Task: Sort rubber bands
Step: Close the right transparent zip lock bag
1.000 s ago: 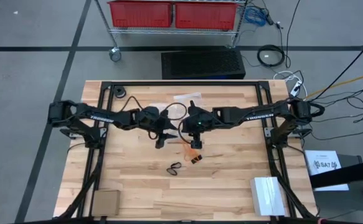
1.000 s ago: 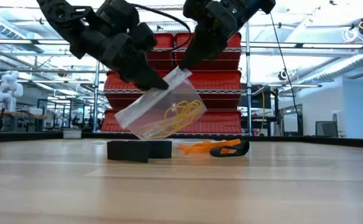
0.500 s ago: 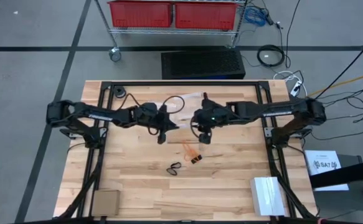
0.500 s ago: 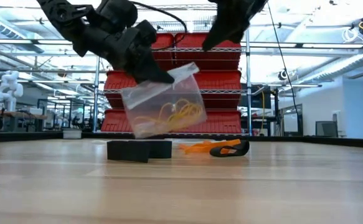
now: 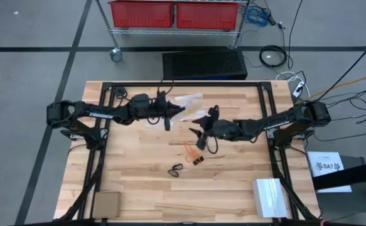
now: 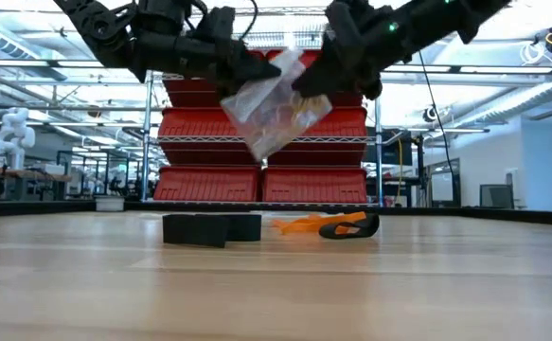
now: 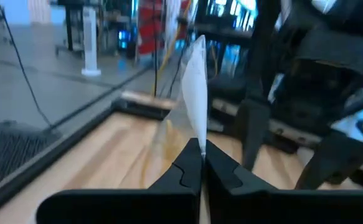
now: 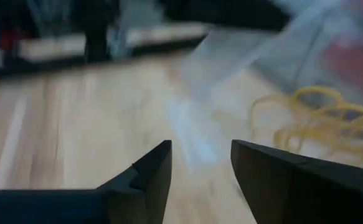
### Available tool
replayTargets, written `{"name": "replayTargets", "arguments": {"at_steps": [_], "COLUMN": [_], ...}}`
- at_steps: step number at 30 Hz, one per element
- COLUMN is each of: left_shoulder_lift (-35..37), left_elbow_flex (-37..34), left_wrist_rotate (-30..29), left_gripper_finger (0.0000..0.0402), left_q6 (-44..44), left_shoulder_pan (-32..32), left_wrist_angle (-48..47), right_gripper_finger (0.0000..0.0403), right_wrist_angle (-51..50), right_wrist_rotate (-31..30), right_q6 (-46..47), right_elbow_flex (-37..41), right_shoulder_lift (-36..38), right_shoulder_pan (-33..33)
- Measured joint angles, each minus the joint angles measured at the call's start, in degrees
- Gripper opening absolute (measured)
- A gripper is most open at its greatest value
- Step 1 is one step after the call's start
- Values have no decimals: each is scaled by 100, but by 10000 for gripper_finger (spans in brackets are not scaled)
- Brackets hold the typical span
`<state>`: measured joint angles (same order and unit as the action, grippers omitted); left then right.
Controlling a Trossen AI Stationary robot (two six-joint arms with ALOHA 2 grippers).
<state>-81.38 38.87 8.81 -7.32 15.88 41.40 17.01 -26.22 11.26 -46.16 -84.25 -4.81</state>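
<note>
The left gripper is pinched tight on the edge of a clear bag with yellow rubber bands inside, holding it up off the table, likely so more bands can go in. The right gripper has its fingers apart and holds nothing, just beside the bag. Farther below it, orange bands and black bands lie on the table; I can read no writing.

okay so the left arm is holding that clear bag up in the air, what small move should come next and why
Probably bring the right end effector in to pinch the free edge of the clear bag. The left end effector is shut on the bag's edge and holds it clear of the table, yellowish rubber bands inside. The right one is open beside it, gripping nothing.
</note>
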Motion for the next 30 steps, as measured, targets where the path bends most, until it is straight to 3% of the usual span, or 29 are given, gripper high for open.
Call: {"name": "replayTargets", "arguments": {"at_steps": [3, 7, 11, 23, 30], "left_shoulder_lift": [0, 0, 0, 0, 0], "left_elbow_flex": [0, 0, 0, -2, -2], "left_wrist_rotate": [-8, -51, -63, -196, -210], "left_gripper_finger": [2, 2, 2, 1, 1], "left_q6": [-137, -144, -146, -141, -143], "left_shoulder_pan": [-30, -67, -126, -256, -266], "left_wrist_angle": [319, 559, 772, 1187, 1237], "right_gripper_finger": [171, 178, 175, 154, 140], "right_wrist_angle": [1032, 1605, 1738, 2190, 2144], "right_wrist_rotate": [-173, 66, 136, 1410, 1592], "right_q6": [-13, -143, -151, -249, -338], "right_elbow_flex": [221, 259, 259, 190, -26], "right_shoulder_lift": [2, 3, 3, 3, 3], "right_shoulder_pan": [35, 154, 273, 702, 878]}}
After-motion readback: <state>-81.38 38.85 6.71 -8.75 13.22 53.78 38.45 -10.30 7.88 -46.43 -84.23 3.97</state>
